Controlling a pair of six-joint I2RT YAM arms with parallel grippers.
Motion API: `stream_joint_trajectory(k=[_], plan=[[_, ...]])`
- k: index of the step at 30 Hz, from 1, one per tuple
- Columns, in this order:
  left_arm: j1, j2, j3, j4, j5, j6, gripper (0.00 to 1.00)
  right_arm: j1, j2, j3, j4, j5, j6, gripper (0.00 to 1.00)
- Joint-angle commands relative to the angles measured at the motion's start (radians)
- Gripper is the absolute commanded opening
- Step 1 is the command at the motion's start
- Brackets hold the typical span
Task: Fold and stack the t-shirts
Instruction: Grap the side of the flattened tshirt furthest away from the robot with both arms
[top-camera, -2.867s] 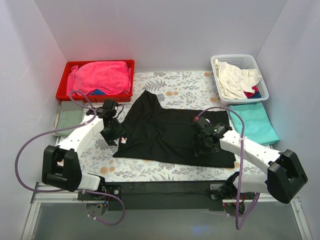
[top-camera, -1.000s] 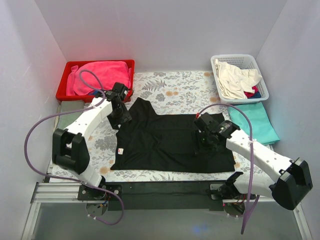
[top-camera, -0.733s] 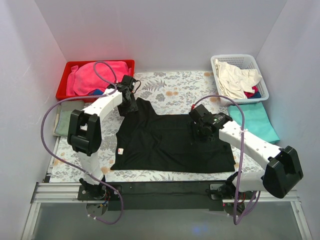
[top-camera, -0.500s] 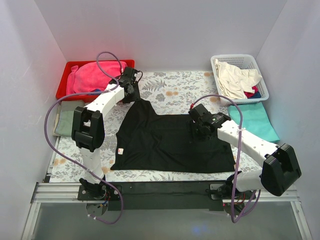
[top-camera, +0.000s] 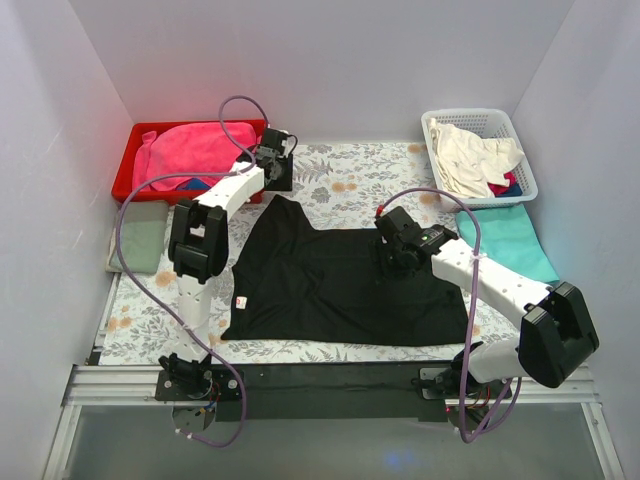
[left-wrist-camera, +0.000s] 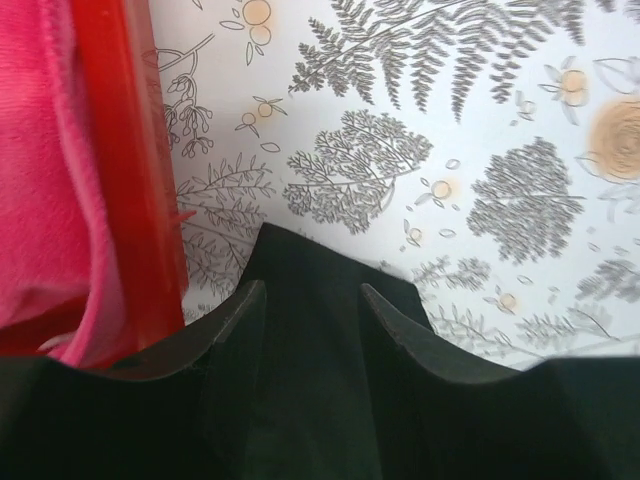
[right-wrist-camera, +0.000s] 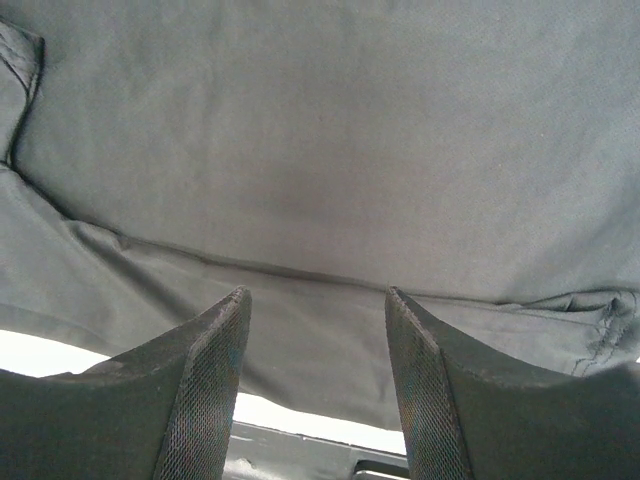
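Treating black t-shirt as limp, light cotton: pinch at corners or hem. Left gripper part-open over its far corner, right gripper wide over midsection, both empty.

Left gripper swung from the near-left edge of the large black cotton t-shirt out to the shirt's far tip, just beside the right end of the red plastic bin, with the arm now stretched long. Right gripper slid from the shirt's near-right part toward its middle, farther up the floral-covered desk. The shirt's left side changed shape: near-left corner now lies closer to the desk's near edge, and the far flap is narrower.
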Motion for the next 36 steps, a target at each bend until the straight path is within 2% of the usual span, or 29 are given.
stream_joint_trajectory(k=[1, 7, 15, 26, 30, 32, 36], plan=[[-0.002, 0.039, 0.077, -0.026, -0.067, 0.017, 0.41, -0.005, 0.0, 0.01, 0.031, -0.005, -0.007, 0.61], [-0.002, 0.099, 0.094, -0.028, -0.144, 0.012, 0.41, -0.007, 0.009, 0.003, 0.041, -0.013, 0.005, 0.61], [0.001, 0.133, 0.076, -0.031, -0.135, -0.008, 0.42, -0.007, 0.023, 0.004, 0.042, -0.016, 0.016, 0.61], [0.014, 0.218, 0.137, -0.062, -0.097, -0.032, 0.39, -0.008, 0.027, -0.008, 0.038, -0.01, 0.028, 0.6], [0.022, 0.225, 0.142, -0.068, -0.106, -0.037, 0.3, -0.009, 0.026, -0.007, 0.035, 0.005, 0.033, 0.59], [0.027, 0.226, 0.148, -0.073, -0.106, -0.039, 0.19, -0.01, 0.03, 0.004, 0.033, 0.014, 0.033, 0.6], [0.027, 0.225, 0.145, -0.079, -0.12, -0.035, 0.05, -0.012, 0.044, 0.024, 0.025, 0.024, 0.025, 0.59]])
